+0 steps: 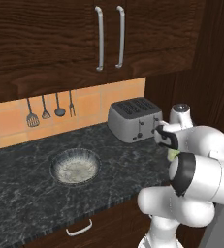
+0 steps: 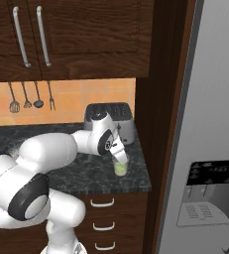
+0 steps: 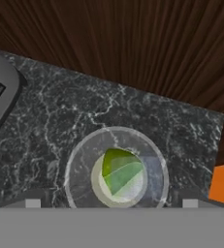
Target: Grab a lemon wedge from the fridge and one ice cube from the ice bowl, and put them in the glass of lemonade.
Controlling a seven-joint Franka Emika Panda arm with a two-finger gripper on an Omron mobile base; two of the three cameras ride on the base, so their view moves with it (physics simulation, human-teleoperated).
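Directly below our gripper, fingers spread and holding nothing, we are logging the lemon wedge sitting inside the glass of lemonade.

You will find no readable text, label, brand, number or sign anywhere here. The black dispenser panel on the fridge carries only small pale marks, too blurred to read as letters. The toaster shows dark levers and a knob on its front, and none of them bears any lettering you could make out.
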